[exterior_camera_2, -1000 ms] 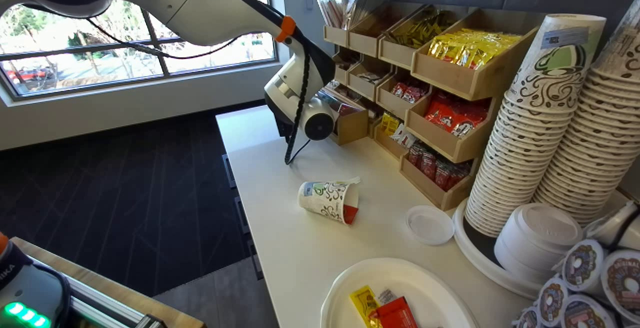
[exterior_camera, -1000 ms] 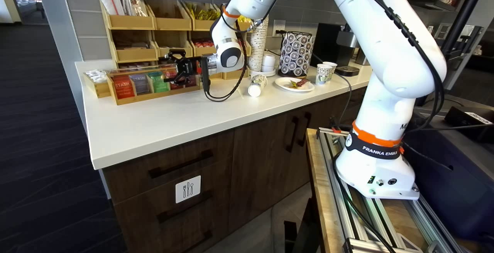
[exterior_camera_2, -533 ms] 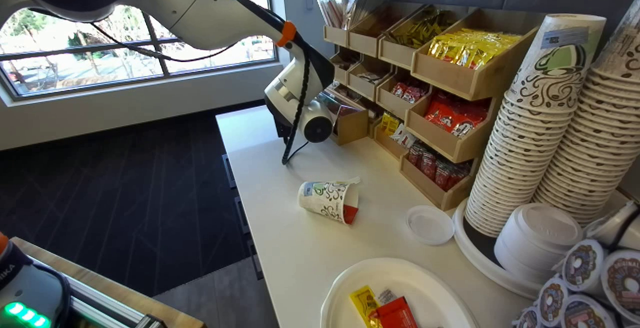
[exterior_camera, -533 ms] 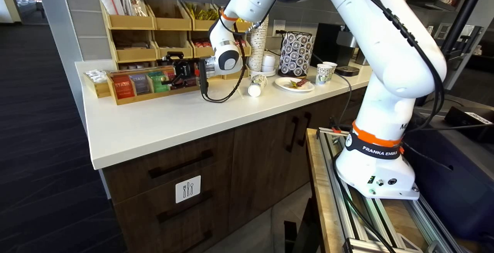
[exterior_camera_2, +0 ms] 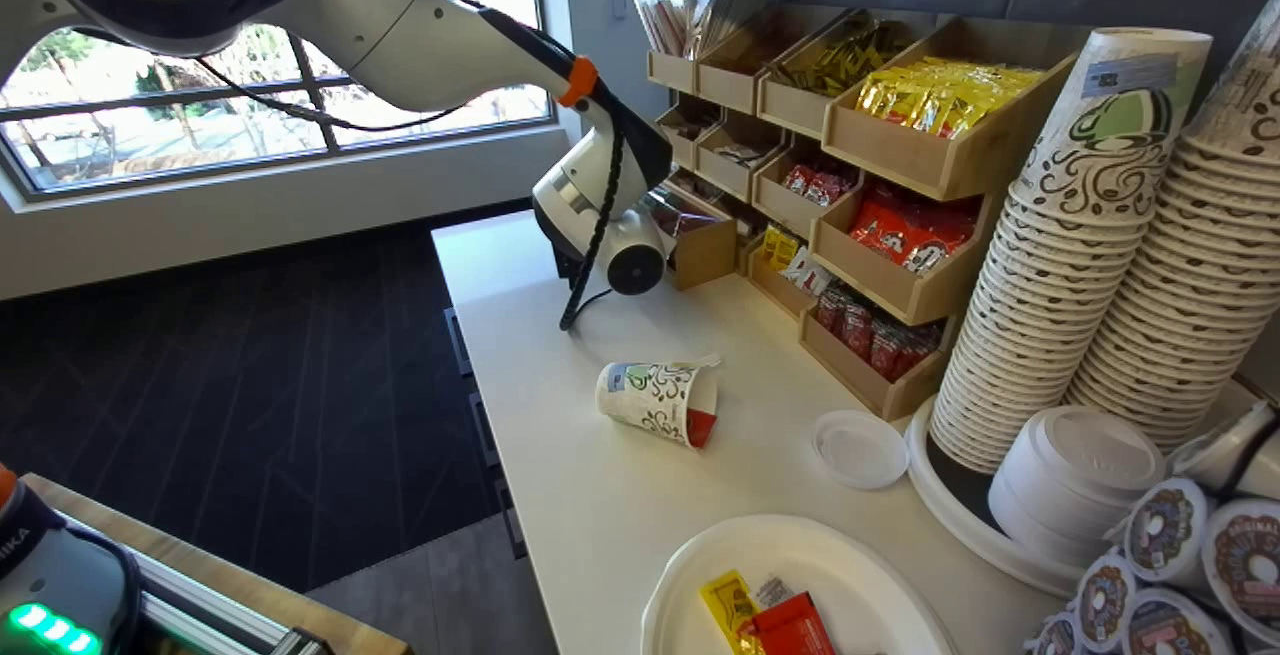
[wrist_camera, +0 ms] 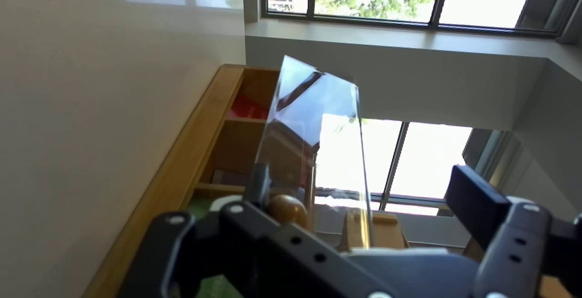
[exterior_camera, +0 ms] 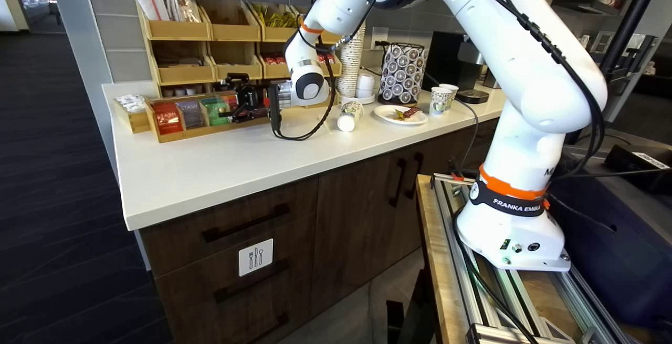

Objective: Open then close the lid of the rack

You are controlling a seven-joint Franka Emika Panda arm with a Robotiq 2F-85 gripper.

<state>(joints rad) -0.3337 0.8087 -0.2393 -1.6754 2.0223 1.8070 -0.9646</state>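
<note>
The rack is a low wooden tea box [exterior_camera: 210, 132] on the counter's left part, with coloured packets in its compartments. Its end wall [exterior_camera_2: 705, 253] shows in an exterior view. The clear lid [wrist_camera: 300, 102] stands partly raised in the wrist view, its near edge apart from the box's front wall [wrist_camera: 182, 152]. A round wooden knob [wrist_camera: 287, 209] sits on the lid. My gripper [wrist_camera: 368, 193] is open; one finger is right beside the knob, the other well off to the right. The gripper [exterior_camera: 227, 97] is level with the box's right part in an exterior view. Whether the finger touches the knob is unclear.
A tiered wooden organizer [exterior_camera: 234, 32] stands behind the box. A tipped paper cup [exterior_camera: 350, 114] and a white plate [exterior_camera: 386, 116] lie on the counter. Tall cup stacks [exterior_camera_2: 1050, 315] stand by the wall. A small bin [exterior_camera: 139, 122] sits left of the box.
The gripper has moved slightly down. The arm's wrist has shifted down a little too. The lid seems lower over the packets, though its clear plastic is hard to follow.
</note>
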